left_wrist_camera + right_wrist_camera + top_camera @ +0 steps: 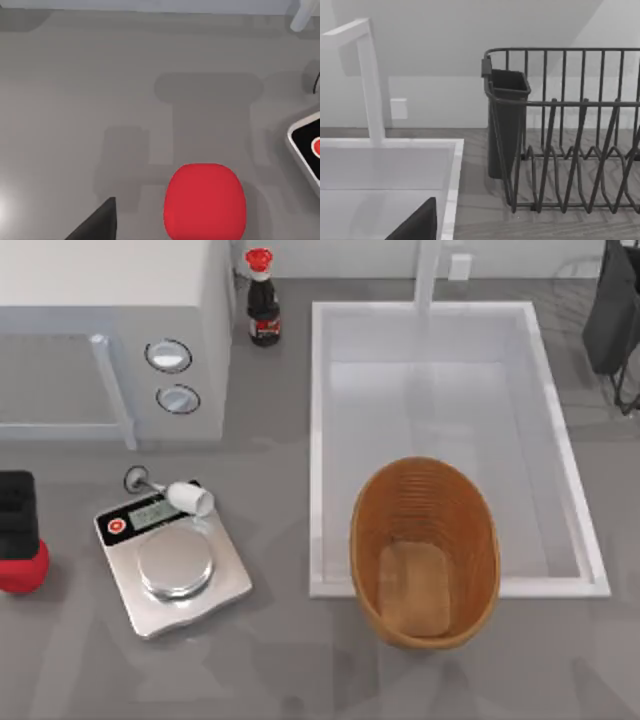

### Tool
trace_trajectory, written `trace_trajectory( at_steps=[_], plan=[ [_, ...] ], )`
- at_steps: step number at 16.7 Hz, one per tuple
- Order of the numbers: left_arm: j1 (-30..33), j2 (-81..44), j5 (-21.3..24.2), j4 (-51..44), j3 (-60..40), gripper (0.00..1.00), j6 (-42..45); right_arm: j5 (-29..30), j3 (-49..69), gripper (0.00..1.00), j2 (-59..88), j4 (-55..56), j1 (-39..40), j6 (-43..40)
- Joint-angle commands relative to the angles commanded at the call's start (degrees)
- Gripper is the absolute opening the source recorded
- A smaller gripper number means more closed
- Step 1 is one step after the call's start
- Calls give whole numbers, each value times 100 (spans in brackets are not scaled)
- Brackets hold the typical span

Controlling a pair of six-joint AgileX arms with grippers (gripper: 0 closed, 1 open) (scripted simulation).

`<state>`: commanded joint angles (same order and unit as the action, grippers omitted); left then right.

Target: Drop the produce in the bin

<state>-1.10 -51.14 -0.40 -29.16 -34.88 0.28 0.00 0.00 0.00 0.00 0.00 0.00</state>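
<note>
Produce [22,567] at table's left edge, left tool [15,512] above.

Legible text: none.

Scale [175,558], left of the sink: grey display window with faint, unreadable digits; beside it a round red button bearing a white mark, not decipherable.

Sauce bottle [263,300], far side, beside the microwave: red-and-white label, print unreadable.

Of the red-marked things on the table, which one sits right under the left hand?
The red produce ball at the table's far left edge, below the left hand; the red-capped sauce bottle stands far off beside the microwave.
</note>
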Motion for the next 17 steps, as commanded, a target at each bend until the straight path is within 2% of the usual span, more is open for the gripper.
trace_trajectory(
  at_steps=[5,9,13,17],
  plan=[
    [-22,-2764,16,-1506,-1647,100,27,0,0,100,0,0,0,0],
    [-37,-4209,6,-2344,-2687,100,52,0,0,100,0,0,0,0],
    [-49,-4918,-12,-2726,-3229,100,63,0,0,100,0,0,0,0],
    [-50,-4956,-13,-2744,-3257,100,63,0,0,100,0,0,0,0]
  ],
)
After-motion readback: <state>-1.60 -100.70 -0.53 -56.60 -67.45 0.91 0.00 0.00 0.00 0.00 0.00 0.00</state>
